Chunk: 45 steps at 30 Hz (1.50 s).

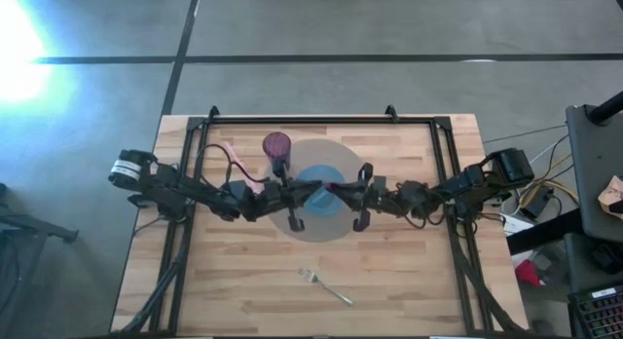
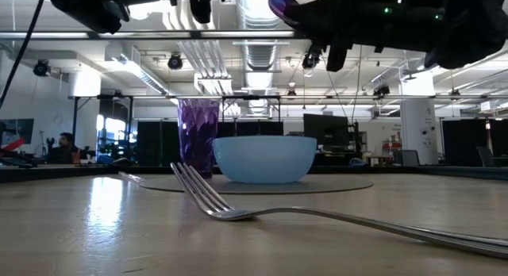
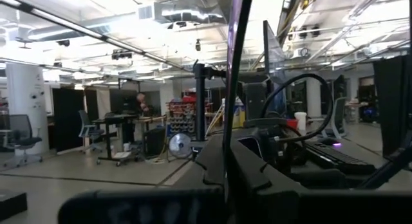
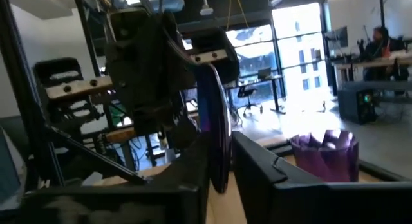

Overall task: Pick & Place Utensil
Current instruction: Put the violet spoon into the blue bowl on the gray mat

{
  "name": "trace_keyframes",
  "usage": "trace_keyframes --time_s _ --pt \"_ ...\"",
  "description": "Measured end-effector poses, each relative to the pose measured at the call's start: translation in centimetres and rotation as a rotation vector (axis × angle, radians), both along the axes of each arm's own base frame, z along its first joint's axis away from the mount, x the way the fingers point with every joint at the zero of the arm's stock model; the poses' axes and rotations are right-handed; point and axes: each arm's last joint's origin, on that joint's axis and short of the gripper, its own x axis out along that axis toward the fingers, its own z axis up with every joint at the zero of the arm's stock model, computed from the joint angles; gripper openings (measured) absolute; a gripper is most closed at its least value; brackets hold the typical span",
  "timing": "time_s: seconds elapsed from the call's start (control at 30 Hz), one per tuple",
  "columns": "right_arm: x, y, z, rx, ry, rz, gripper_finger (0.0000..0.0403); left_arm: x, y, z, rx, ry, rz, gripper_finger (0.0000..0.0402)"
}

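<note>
Purple and glossy, a spoon point(image 4: 215, 130) is pinched edge-on between the left gripper point(image 1: 292, 192) and right gripper point(image 1: 336, 190) above a smooth blue bowl point(image 1: 319, 188). Whether the right gripper has released cannot be told. A metal fork point(image 1: 326, 286) lies on the pale wood-plank table point(image 1: 409, 281).

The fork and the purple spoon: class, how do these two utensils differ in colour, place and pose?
The fork is silver metal; the purple spoon is dark purple. The fork lies flat on the bare table near its front edge; the spoon is up in the air above the blue bowl. Nothing touches the fork; the spoon sits between the left hand and right hand. Both are utensils.
</note>
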Motion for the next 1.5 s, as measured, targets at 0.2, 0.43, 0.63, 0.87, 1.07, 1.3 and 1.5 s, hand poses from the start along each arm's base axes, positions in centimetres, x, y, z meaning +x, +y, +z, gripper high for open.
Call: trace_keyframes --time_s 0.2,0.43,0.63,0.87,1.07,1.3,1.5 --pt "-0.4 -0.2 -0.1 0.019 0.015 -0.003 0.0113 0.1 0.1 -0.4 -0.012 0.049 0.044 0.0" --pt "-2.1 -0.4 0.2 0.035 0.041 0.01 0.015 0.2 0.2 -0.9 -0.062 0.114 0.066 0.0" --pt "-3.7 -0.6 1.2 0.031 0.106 0.009 0.0166 0.2 0.2 -1.2 -0.101 0.141 0.051 0.0" --pt "-5.4 -0.9 2.8 -0.059 0.145 -0.008 0.0171 0.2 0.4 -2.0 -0.213 0.227 0.06 0.0" --pt "-6.3 -1.1 3.6 -0.106 0.166 -0.022 0.0172 0.1 0.7 -2.5 -0.3 0.255 0.141 0.0" --pt "-6.1 -1.8 3.2 -0.11 0.206 -0.058 0.0169 -0.2 1.0 -3.8 -0.417 0.289 0.278 0.0" --pt "-5.9 -2.0 2.8 -0.112 0.231 -0.063 0.0169 -1.2 0.8 -5.7 -0.508 0.266 0.343 0.0"
